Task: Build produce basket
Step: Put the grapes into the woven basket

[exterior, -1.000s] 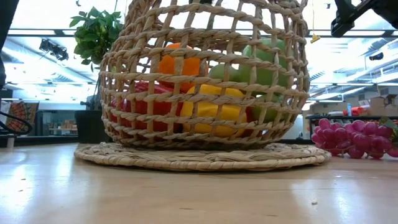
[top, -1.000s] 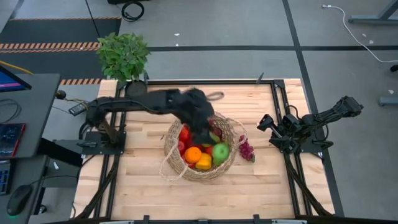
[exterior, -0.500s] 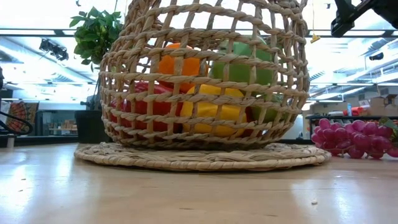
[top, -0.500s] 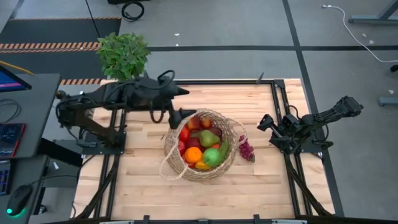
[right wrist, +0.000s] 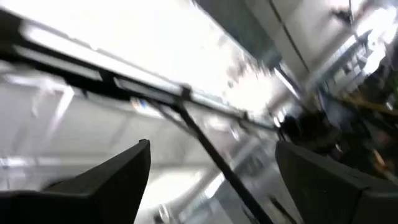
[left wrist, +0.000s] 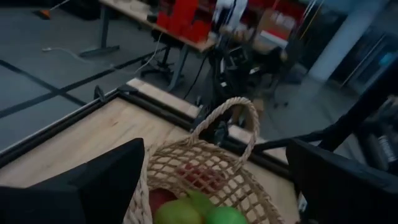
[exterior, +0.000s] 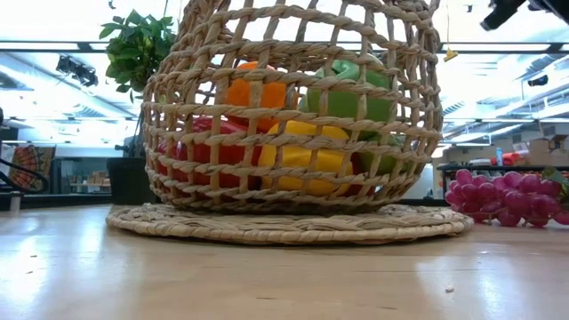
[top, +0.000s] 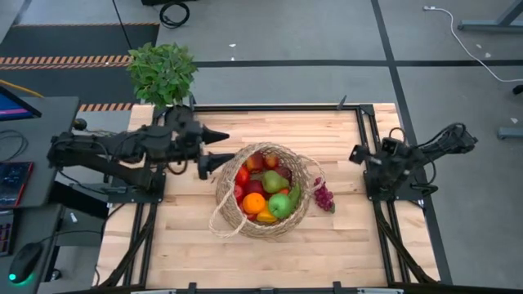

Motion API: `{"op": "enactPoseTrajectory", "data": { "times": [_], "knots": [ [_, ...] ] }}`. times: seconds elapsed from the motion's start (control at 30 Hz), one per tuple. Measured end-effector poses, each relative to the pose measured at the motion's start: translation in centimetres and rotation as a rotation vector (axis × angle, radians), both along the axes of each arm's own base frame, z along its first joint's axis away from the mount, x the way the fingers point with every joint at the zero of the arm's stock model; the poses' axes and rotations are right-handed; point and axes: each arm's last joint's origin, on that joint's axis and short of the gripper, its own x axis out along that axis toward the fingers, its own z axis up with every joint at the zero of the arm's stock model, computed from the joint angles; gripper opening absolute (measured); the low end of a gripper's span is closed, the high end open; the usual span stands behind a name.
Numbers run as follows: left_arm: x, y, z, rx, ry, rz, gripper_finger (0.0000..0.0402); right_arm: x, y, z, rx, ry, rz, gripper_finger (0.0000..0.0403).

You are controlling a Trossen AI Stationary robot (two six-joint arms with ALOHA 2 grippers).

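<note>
- Desk (top: 180,245): your wooden top carries everything, with the basket near its middle and an arm at each side.
- Basket (top: 245,219): you see it upright on a flat woven mat (exterior: 293,227) in the low view, its loop handle (left wrist: 225,118) arching over the rim in the left wrist view. It is already full of produce.
- Plant (top: 161,72): it stands at the desk's far left corner, well apart from the basket.
- Left claw (top: 219,147): your left arm reaches in from the left edge, and its claw hangs just beside the basket's far left rim, touching nothing. Its two fingers stand apart and hold nothing.
- Right claw (top: 358,153): your right arm is moving, folded at the right edge, well away from the basket. The right wrist view shows its fingers spread apart, with nothing between them.
- Produce in the basket: a green apple (top: 281,205) lies at the near right, an orange (top: 254,202) beside it, a yellow piece (exterior: 298,158) low at the near side, a pear (top: 274,182) in the middle, and red pieces (top: 243,175) along the left and far side.
- Grapes (top: 324,197): the purple bunch lies on the desk just outside the basket's right wall, not in it.
</note>
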Motion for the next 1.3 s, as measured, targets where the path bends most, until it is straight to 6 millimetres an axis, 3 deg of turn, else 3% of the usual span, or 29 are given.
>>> {"op": "enactPoseTrajectory", "data": {
  "times": [0.33, 0.53, 0.63, 0.8, 0.9, 1.03, 1.2, 1.3],
  "knots": [
    [-5.7, 0.9, -5.0, -0.136, -0.177, 0.112, 0.0398, -1.5, -0.9, 1.1, 0.172, -0.162, -0.038, 0.0348],
    [-8.6, 1.5, -6.8, -0.175, -0.320, 0.164, 0.0398, -0.8, -0.2, 0.6, 0.033, -0.101, 0.035, 0.0348],
    [-10.1, 1.8, -7.7, -0.190, -0.357, 0.216, 0.0398, -0.5, -0.4, 0.4, 0.066, -0.055, -0.029, 0.0348],
    [-12.3, 2.1, -9.0, -0.218, -0.423, 0.259, 0.0398, 0.9, -0.3, -0.1, 0.129, 0.145, -0.132, 0.0348],
    [-13.6, 2.3, -9.5, -0.241, -0.467, 0.254, 0.0398, 2.0, 0.2, 0.8, 0.071, 0.298, -0.151, 0.0348],
    [-15.1, 2.5, -10.6, -0.269, -0.528, 0.249, 0.0398, 3.2, 0.9, 2.7, -0.056, 0.644, -0.156, 0.0348],
    [-16.2, 2.6, -11.8, -0.298, -0.582, 0.242, 0.0398, 2.6, 1.1, 5.5, -0.160, 0.953, -0.135, 0.0348],
    [-16.4, 2.6, -12.5, -0.301, -0.592, 0.240, 0.0398, 2.1, 1.2, 6.0, -0.196, 1.069, -0.085, 0.0348]
  ]
}}
